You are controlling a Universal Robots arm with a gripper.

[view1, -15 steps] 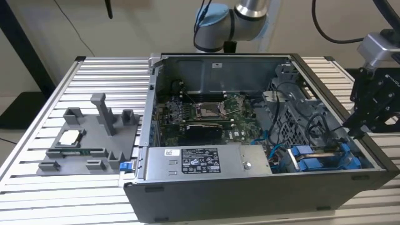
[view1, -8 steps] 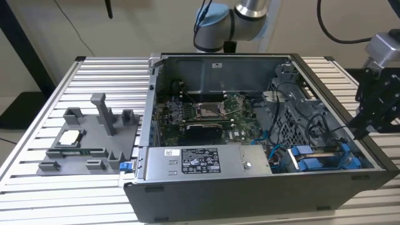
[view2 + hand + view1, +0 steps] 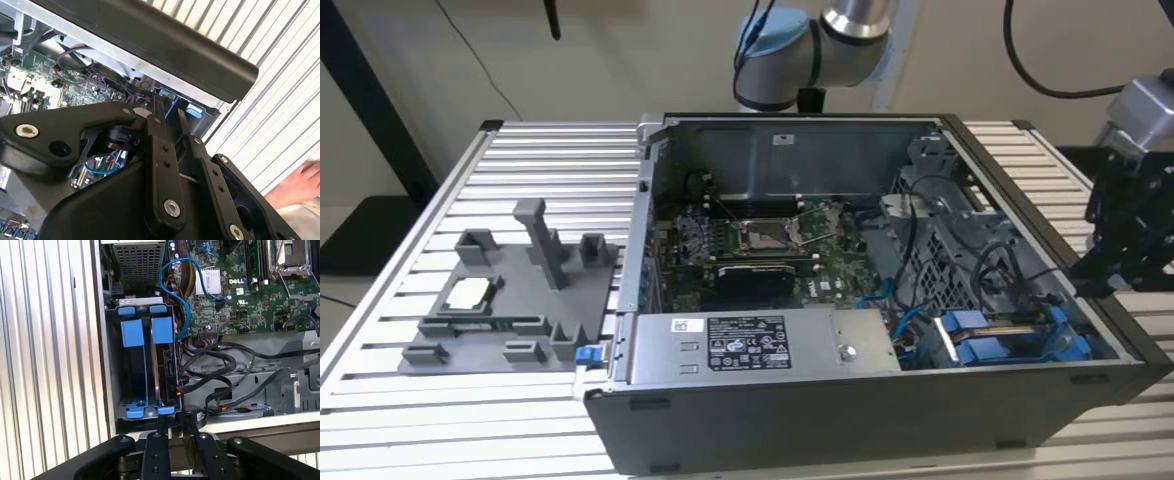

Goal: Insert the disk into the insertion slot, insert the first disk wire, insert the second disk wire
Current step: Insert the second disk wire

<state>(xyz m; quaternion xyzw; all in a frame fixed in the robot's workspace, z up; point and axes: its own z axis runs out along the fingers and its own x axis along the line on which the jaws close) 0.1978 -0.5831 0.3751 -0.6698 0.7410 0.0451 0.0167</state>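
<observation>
The disk (image 3: 168,365) stands on edge in the insertion slot (image 3: 111,365), a grey metal bay at the case's corner, with the blue tab (image 3: 162,330) of its carrier at the top. A second blue carrier (image 3: 132,332) sits beside it. My gripper (image 3: 173,424) hovers just outside the case wall by the bay, its black fingers (image 3: 158,120) slightly open with nothing between them. Black wires (image 3: 215,360) and a blue wire (image 3: 175,270) lie loose beside the bay. In the exterior view the gripper (image 3: 1101,280) hangs at the case's right side above the bay (image 3: 1007,340).
The open dark case holds a green motherboard (image 3: 767,250) and a grey labelled power-supply box (image 3: 761,345). A grey fixture (image 3: 507,300) with small parts sits on the slatted table at the exterior view's left. A person's hand (image 3: 300,185) rests on the table near the gripper.
</observation>
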